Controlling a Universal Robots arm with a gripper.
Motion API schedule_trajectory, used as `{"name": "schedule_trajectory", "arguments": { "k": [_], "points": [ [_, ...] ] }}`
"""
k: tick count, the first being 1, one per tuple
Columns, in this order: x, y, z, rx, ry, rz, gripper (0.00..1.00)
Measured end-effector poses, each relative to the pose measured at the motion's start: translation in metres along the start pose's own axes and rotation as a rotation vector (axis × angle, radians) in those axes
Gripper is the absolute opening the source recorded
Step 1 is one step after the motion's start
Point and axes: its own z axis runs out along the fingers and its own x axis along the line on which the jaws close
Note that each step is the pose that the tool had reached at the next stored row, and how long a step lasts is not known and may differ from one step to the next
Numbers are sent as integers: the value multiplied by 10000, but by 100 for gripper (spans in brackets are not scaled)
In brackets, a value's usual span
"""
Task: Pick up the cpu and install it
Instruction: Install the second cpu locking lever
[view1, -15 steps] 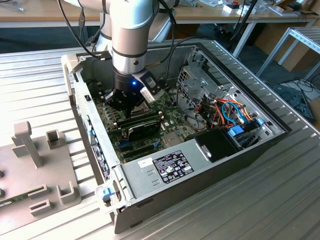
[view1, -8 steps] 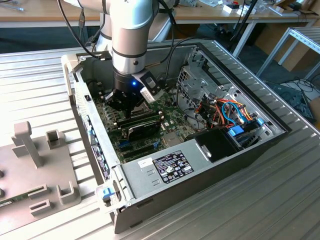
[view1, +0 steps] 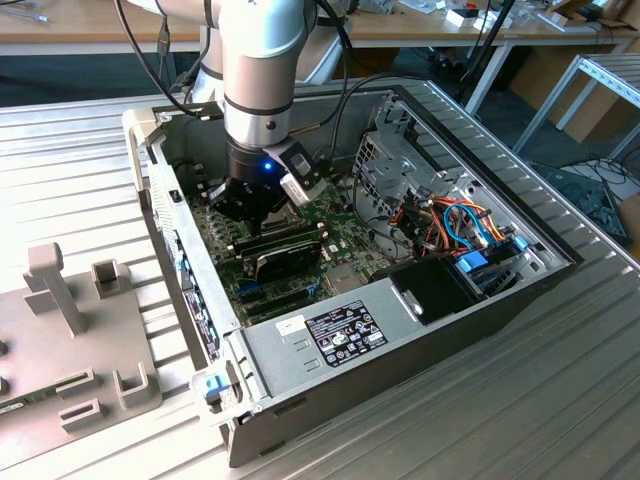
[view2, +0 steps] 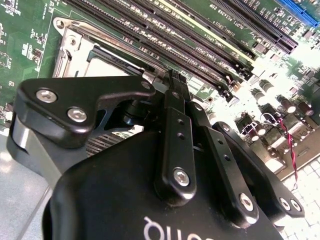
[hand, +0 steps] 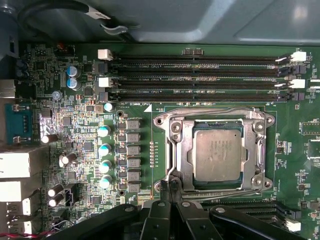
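The cpu (hand: 217, 155), a small square chip with a dull silver-grey top, lies flat inside the silver socket frame (hand: 175, 150) on the green motherboard (hand: 80, 135). My gripper (hand: 172, 184) is shut, its two black fingers pressed together with nothing seen between them. The tips sit just off one corner of the frame, beside the cpu and apart from it. In the second wrist view the gripper (view2: 172, 80) points down next to the socket frame (view2: 70, 47). In the exterior view the gripper (view1: 250, 205) reaches down into the open computer case (view1: 400, 360).
Long memory slots (hand: 200, 75) run beside the socket. A long black card (view1: 285, 250) stands on the board close to the gripper. A drive cage (view1: 390, 170), coloured cables (view1: 460, 225) and the power supply (view1: 330, 335) crowd the case. A grey fixture (view1: 70, 330) stands at the exterior view's left.
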Motion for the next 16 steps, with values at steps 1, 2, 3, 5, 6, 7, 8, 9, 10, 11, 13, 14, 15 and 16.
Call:
{"name": "schedule_trajectory", "arguments": {
  "k": [1, 2, 3, 5, 6, 7, 8, 9, 10, 11, 13, 14, 15, 16],
  "points": [
    [1, 0, 3, -11, -1, 0, 11],
    [3, -1, 6, -24, -1, -1, 11],
    [6, 0, 12, -62, -1, 0, 11],
    [9, 0, 16, -79, -3, 2, 11],
    [10, 0, 17, -84, -2, 2, 11],
    [11, 0, 18, -87, -1, 1, 11],
    [13, -1, 20, -89, -1, 2, 11],
    [14, -1, 20, -88, 0, 2, 11],
    [14, -1, 20, -88, 1, 2, 11],
    [15, -2, 23, -91, -1, 4, 11],
    [15, -5, 26, -92, -1, 5, 11],
    [14, -8, 27, -91, 0, 2, 11],
    [14, -10, 28, -90, -1, 2, 11],
    [14, -12, 28, -89, -1, 3, 11]
  ]
}}
